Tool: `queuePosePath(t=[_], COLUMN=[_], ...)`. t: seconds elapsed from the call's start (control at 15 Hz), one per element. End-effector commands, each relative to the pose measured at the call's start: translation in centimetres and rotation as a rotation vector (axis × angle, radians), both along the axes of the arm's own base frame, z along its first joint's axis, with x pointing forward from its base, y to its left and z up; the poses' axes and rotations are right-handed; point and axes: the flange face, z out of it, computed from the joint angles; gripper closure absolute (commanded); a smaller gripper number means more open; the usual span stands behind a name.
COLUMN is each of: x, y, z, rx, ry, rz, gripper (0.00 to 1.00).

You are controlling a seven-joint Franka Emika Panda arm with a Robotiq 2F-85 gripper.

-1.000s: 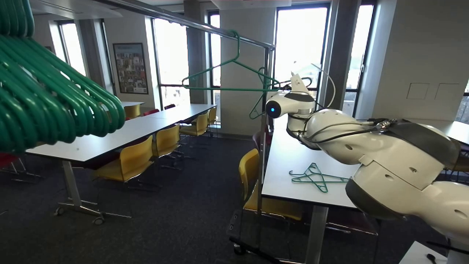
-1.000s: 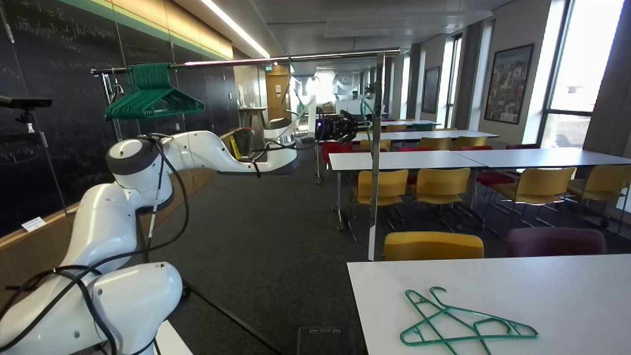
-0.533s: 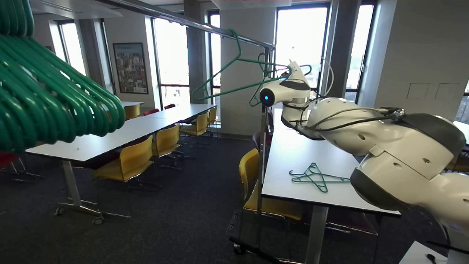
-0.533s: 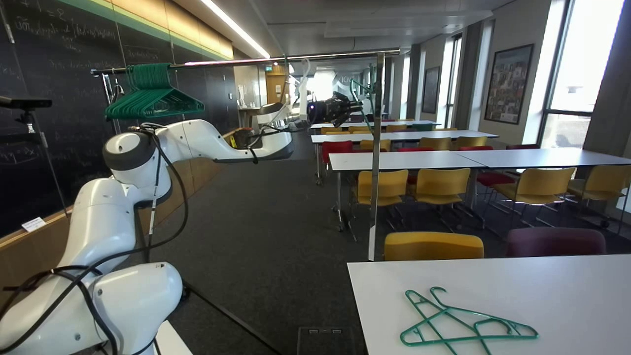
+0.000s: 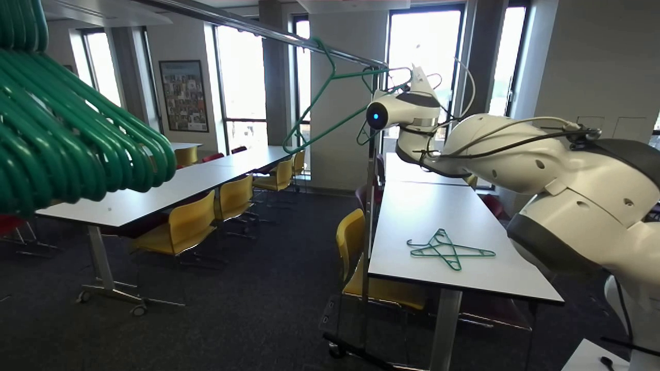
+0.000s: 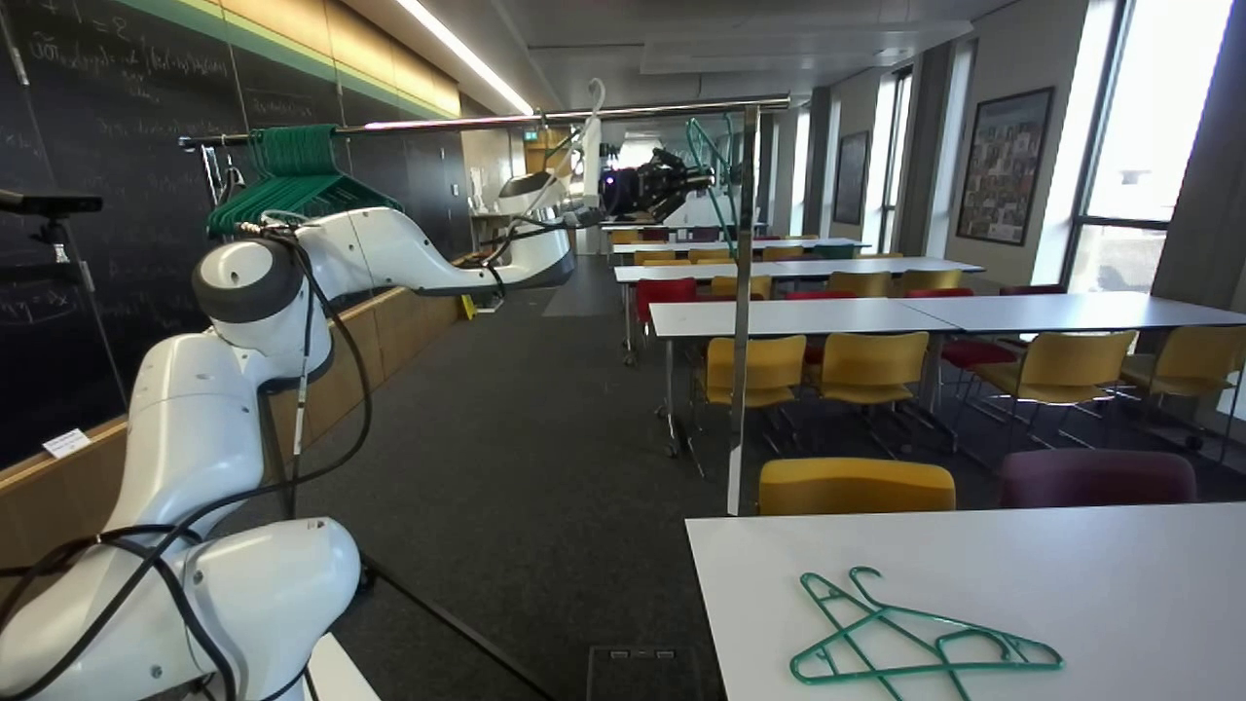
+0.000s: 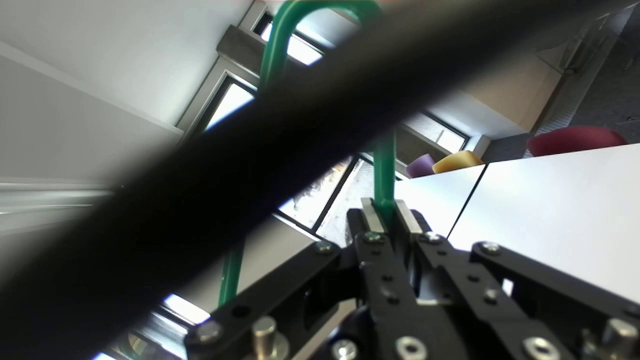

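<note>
Green hanger (image 7: 385, 175) is in the gripper (image 7: 389, 212): jaws all but together, one bar nipped between them. Only the wrist view proves the grip. It also shows a rounded bend topping that bar and a second leg running down at left. A blurred dark band (image 7: 250, 165) cuts diagonally across in front, there only; can't tell what it is.

Same hanger in an exterior view: near the end post (image 6: 743, 341), below the rail (image 6: 438, 124), gripper side-on and pointing toward the post. In an exterior view, only bits of it peek out around the robot's wrist (image 5: 405, 111), which blocks the gripper. Can't tell from any view whether its hook is on the rail.

Second hanger (image 5: 335, 77) reads clearly in an exterior view: hooked over the rail, tilted, raised end overlapping the wrist; touching or not, can't tell.

Both exterior views: bunch of green hangers (image 6: 302, 190) packed on the rail toward the end away from the post, plus crossed hangers (image 6: 882, 610) flat on a white table (image 6: 1119, 565).

Blackboard (image 6: 127, 127) with chalk writing: in an exterior view only. Red chair (image 7: 575, 141) past a white tabletop (image 7: 560, 210): wrist view.
</note>
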Motion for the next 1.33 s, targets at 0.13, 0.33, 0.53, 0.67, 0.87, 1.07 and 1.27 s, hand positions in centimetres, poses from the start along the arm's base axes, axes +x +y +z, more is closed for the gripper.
queuePosePath(t=[0.13,0.33,0.53,0.67,0.87,1.07,1.27], x=[-0.3,-0.1,0.7,1.6,2.9,4.2,4.7], y=[-0.8,0.0,1.1,2.0,2.7,2.9,2.7], z=[3.2,3.6,3.3,2.6,1.9,1.9,2.8], rx=[0.034,0.044,0.050,0.041,0.040,0.046,0.062], ry=[-0.033,-0.035,-0.027,-0.018,-0.017,-0.027,-0.045], rz=[-0.016,-0.030,-0.051,-0.061,-0.074,-0.085,-0.088], gripper=[0.98,0.98,0.98,0.98,0.98,0.98,0.98])
